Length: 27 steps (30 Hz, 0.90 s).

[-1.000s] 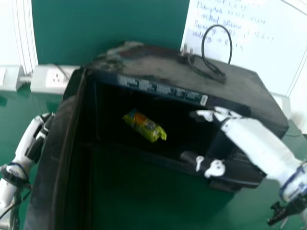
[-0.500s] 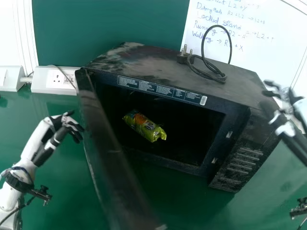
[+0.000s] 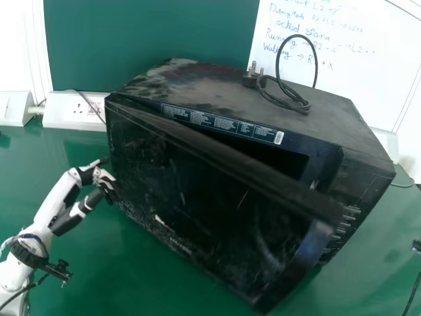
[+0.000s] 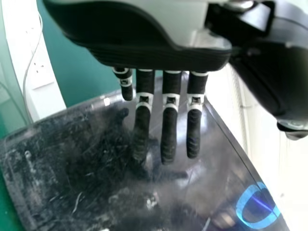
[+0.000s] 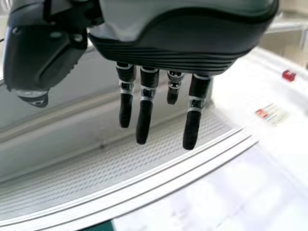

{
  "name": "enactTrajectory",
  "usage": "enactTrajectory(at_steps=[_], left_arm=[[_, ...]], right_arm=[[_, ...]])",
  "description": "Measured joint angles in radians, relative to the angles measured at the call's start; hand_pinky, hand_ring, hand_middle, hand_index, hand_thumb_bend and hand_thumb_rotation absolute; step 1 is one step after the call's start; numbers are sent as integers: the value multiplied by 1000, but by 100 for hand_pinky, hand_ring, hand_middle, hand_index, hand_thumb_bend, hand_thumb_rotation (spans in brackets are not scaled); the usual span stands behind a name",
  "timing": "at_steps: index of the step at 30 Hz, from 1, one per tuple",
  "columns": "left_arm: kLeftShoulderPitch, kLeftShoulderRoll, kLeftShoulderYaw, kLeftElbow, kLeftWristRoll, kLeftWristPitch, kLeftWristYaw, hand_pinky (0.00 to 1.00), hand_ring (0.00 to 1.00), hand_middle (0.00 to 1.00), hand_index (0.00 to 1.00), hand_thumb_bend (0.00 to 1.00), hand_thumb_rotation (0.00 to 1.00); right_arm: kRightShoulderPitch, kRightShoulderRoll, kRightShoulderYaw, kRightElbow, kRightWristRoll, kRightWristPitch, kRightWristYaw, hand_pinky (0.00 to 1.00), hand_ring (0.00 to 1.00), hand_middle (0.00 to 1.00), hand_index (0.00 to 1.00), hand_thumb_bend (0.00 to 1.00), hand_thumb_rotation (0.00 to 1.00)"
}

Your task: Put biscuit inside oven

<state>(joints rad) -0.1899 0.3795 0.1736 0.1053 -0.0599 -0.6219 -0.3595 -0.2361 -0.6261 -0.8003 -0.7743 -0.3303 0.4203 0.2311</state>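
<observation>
The black oven (image 3: 243, 99) stands on the green table, its door (image 3: 197, 204) swung most of the way closed, with a gap along the top and right side. The biscuit is hidden behind the door. At the door's left edge is my left hand (image 3: 99, 181), close to or touching it. In the left wrist view the left hand (image 4: 168, 120) has straight fingers over the dark door panel (image 4: 86, 173). My right hand (image 5: 144, 110) has straight fingers in the right wrist view, away from the oven and holding nothing.
A cable with a plug (image 3: 289, 99) lies on top of the oven. Socket boxes (image 3: 75, 110) run along the back at the left. Behind the oven stands a whiteboard (image 3: 355, 59) with writing.
The door has swung from wide open to nearly closed, covering the biscuit packet. My left hand has moved right to the door's edge. My right hand has withdrawn from the oven to the right.
</observation>
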Motion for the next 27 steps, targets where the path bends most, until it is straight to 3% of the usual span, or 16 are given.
enactTrajectory(at_steps=[10,14,21,27], left_arm=[[-4,20,-17,29,1,-28,-19,28,35,41,48,51,5],[-13,21,-22,58,1,-45,-19,27,35,41,48,51,5],[-21,23,-26,72,9,-49,-17,28,35,42,48,51,6],[-34,23,-30,127,11,-56,-17,29,36,45,49,51,6]], right_arm=[[0,0,3,1,-10,49,-42,33,41,51,75,85,52],[1,-1,3,0,-10,50,-42,23,27,43,75,86,50],[1,-3,5,1,-7,55,-43,24,31,47,74,91,50],[1,-3,5,5,27,36,-46,16,22,37,74,90,48]])
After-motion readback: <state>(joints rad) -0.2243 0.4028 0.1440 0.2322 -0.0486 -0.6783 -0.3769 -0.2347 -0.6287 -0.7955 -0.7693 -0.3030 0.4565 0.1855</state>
